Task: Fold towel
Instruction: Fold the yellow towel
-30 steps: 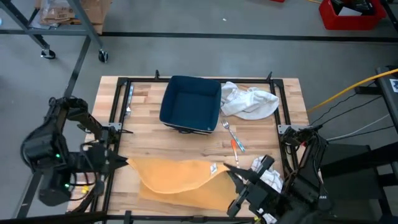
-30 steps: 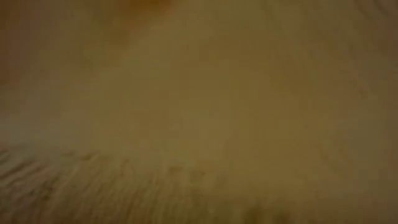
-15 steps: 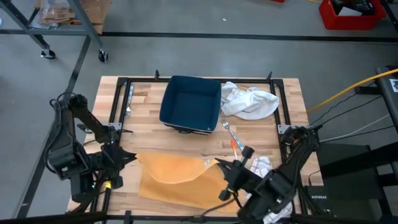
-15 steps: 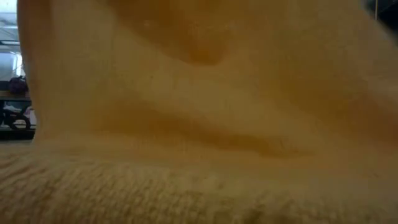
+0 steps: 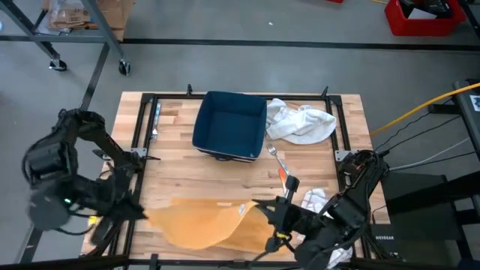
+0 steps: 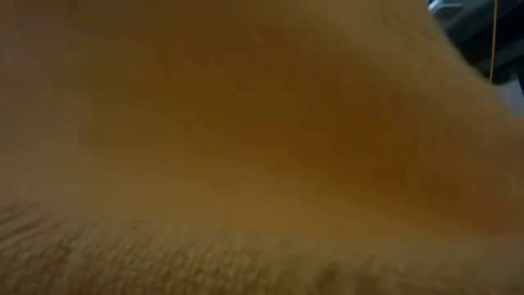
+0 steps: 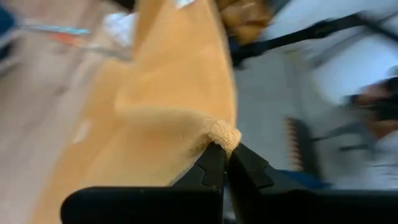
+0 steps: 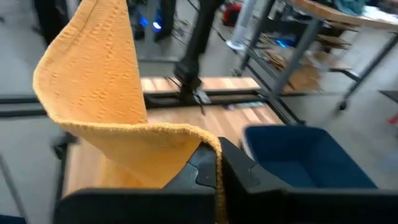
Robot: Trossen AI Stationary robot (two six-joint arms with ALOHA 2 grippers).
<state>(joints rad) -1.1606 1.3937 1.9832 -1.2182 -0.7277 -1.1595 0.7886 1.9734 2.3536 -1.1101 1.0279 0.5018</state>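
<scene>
Grey concrete floor (image 5: 225, 67) around the wooden table (image 5: 187, 169), red bin (image 5: 424, 19) at the far corner.

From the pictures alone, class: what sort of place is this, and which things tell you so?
Probably a robotics lab or workshop: a wooden table fenced by a black frame, bare concrete floor around it, and wheeled metal racks and cables nearby.

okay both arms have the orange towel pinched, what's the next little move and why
Probably swing and lower the held towel to lay it flat on the table near the front edge. The left tool and right tool are each shut on an edge of the orange towel, which is lifted and still bunched near the front edge, not yet doubled over.
</scene>
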